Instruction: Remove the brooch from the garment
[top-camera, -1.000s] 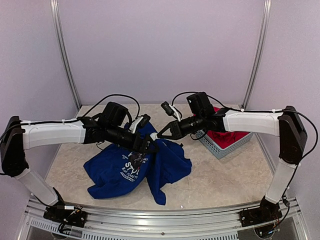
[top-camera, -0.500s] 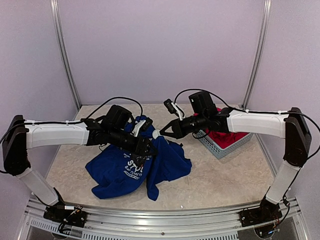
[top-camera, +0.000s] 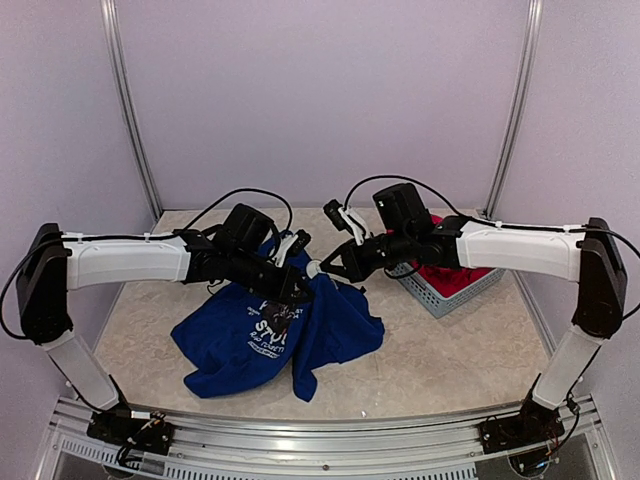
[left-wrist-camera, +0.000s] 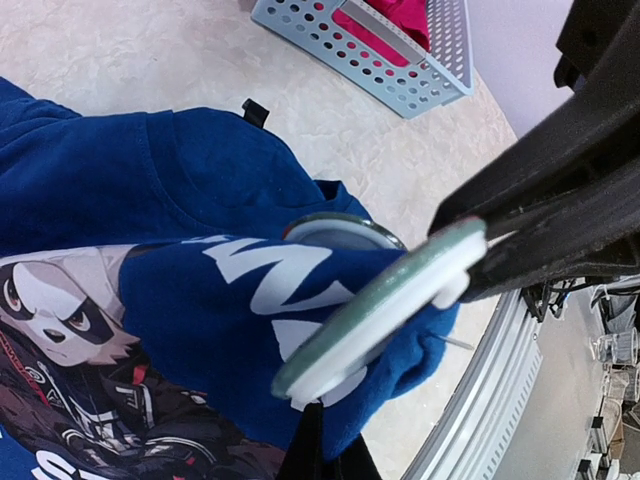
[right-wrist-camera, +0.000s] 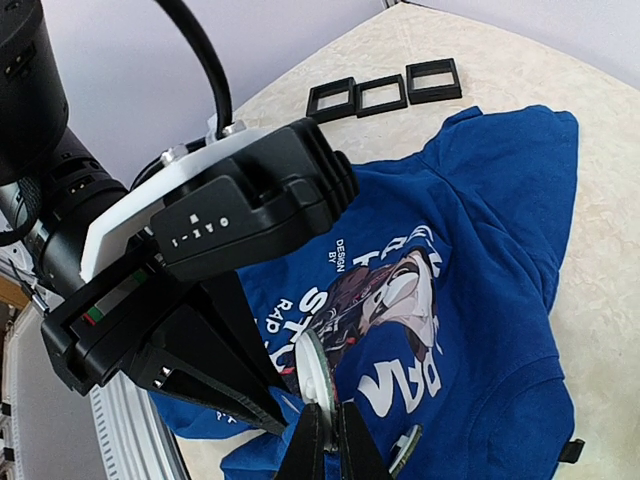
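Pinches the rim of the brooch (left-wrist-camera: 380, 305) with the right gripper (right-wrist-camera: 325, 442), jaws pressed almost together on the thin edge. Clamps a fold of the garment (left-wrist-camera: 150, 190) with the left gripper (left-wrist-camera: 322, 455), jaws also nearly closed, directly under the brooch. Holds the brooch right between the 2 grippers, touching the blue cloth. Shows the disc edge-on in the left wrist view, long axis slanting from the left fingertips up toward the right fingers, lower end bare in front of the cloth. Has the basket (top-camera: 447, 293) with red cloth (top-camera: 450, 275) behind the right gripper, beside its arm.
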